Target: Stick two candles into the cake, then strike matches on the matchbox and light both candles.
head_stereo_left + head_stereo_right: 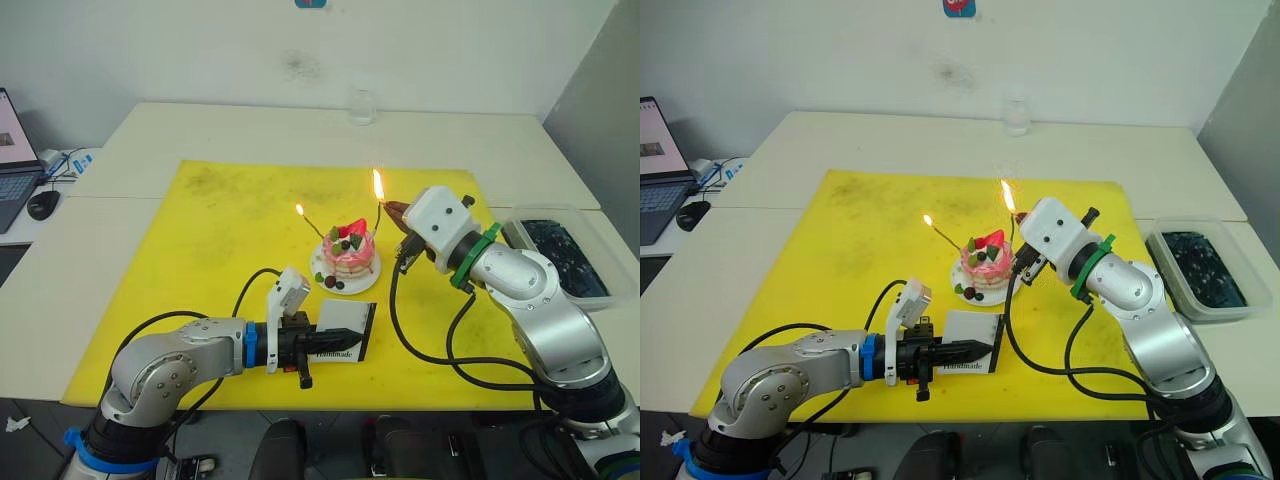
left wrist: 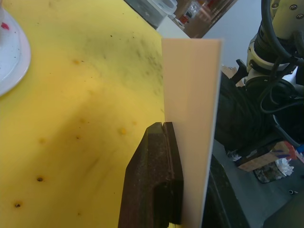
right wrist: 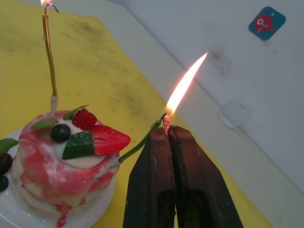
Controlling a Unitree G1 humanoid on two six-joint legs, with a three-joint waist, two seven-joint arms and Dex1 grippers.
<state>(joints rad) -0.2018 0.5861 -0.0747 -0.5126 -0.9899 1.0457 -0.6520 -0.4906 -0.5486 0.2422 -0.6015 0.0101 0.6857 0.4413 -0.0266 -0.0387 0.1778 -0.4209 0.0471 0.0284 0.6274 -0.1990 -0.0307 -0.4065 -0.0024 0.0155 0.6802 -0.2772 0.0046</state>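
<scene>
The pink cake (image 1: 347,254) sits on its white plate (image 1: 365,284) on the yellow mat. Two thin candles stand in it. The left candle (image 3: 49,61) leans out to the left and burns at its tip. The right candle (image 3: 140,144) leans toward my right gripper (image 3: 167,129), which is shut on a short match (image 3: 166,122). A tall flame rises where the match tip meets the candle's end. Nearer to me, my left gripper (image 1: 335,345) is shut on the white matchbox (image 1: 347,328), holding it on edge just above the mat in front of the cake.
A clear plastic box (image 1: 556,250) with dark contents stands at the right beside the yellow mat (image 1: 220,230). A glass (image 1: 362,105) is at the back of the table. A laptop (image 1: 12,160) and mouse (image 1: 43,205) lie far left.
</scene>
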